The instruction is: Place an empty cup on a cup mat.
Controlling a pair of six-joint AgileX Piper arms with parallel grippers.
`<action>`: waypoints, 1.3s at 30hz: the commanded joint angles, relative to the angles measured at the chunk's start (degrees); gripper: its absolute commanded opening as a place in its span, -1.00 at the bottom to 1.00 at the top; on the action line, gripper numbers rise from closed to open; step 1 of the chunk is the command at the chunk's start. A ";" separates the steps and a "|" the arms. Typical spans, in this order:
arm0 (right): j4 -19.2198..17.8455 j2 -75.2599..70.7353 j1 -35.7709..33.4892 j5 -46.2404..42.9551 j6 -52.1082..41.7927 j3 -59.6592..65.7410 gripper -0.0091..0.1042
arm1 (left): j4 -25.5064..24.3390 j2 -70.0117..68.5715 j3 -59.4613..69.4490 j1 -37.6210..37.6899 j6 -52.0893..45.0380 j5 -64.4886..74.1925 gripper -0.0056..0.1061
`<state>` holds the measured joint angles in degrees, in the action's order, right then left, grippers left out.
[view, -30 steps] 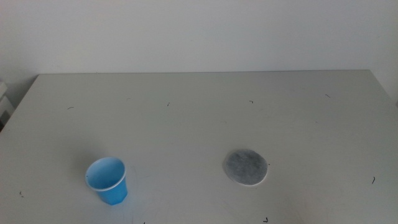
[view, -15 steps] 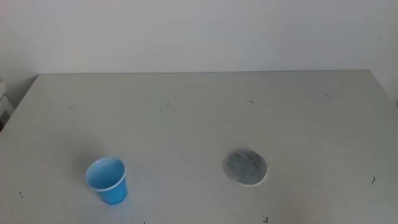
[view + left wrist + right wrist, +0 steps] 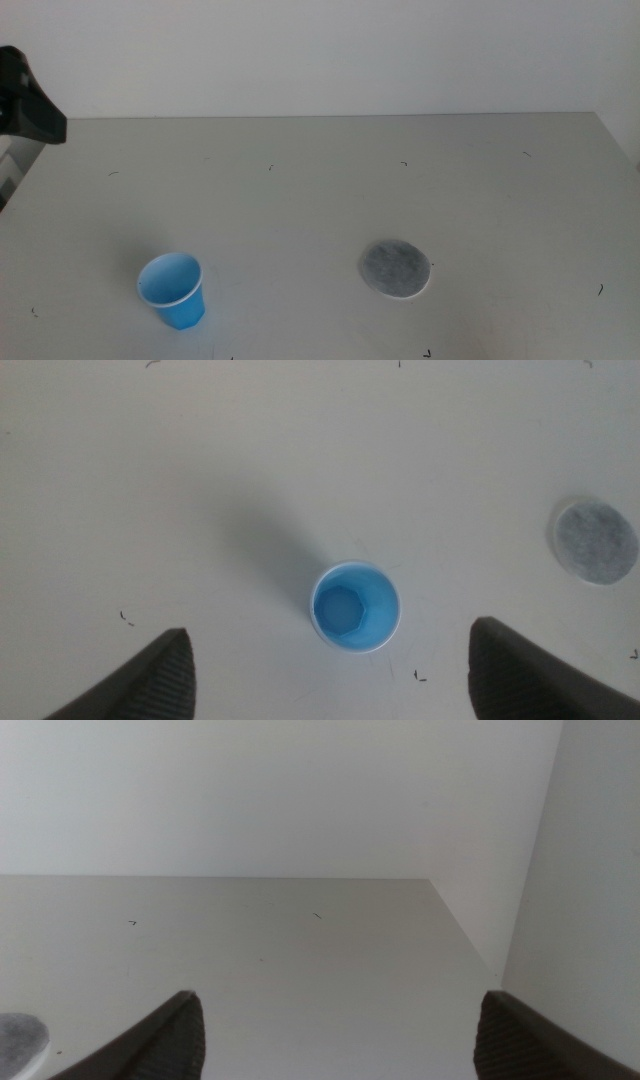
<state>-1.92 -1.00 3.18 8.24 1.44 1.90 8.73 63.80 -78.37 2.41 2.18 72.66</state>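
Counter: pale grey, carrying the cup and the cup mat, with small dark specks scattered over it.
Left arm: a dark part is now showing at the far-left edge of the middle view, well beyond the cup; half a second ago that corner was showing only counter and wall.
Left gripper: hanging high above the cup, looking straight down into it; its fingers are standing wide apart, holding nothing.
Right gripper: waiting low over the counter on the far side of the cup mat from the cup; its fingers are spread wide and empty.
Cup mat: lying flat, well apart from the cup, unmoved.
Cup: standing upright, long axis vertical, mouth opening upward, inside empty; sitting where it was a second ago.
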 commanded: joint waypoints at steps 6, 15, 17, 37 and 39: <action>-0.52 -1.10 -0.09 -4.46 -0.49 -0.66 0.82 | 0.43 4.36 4.21 -0.04 -2.18 2.49 0.94; -0.52 -1.10 -0.09 -4.46 -0.49 -0.66 0.82 | 1.10 10.44 9.90 0.02 -3.90 0.98 0.94; -0.52 -1.10 -0.09 -4.46 -0.49 -0.66 0.82 | 1.40 11.77 10.96 0.02 -4.04 -0.19 0.94; -0.52 -1.10 -0.09 -4.46 -0.49 -0.66 0.82 | -2.46 30.57 12.66 6.30 -2.18 -12.77 0.94; -0.52 -1.10 -0.09 -4.46 -0.49 -0.66 0.82 | -2.46 31.90 12.66 6.30 -2.18 -13.49 0.94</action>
<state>-1.92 -1.00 3.18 8.24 1.44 1.90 5.85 97.02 -64.46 8.43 -0.61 60.01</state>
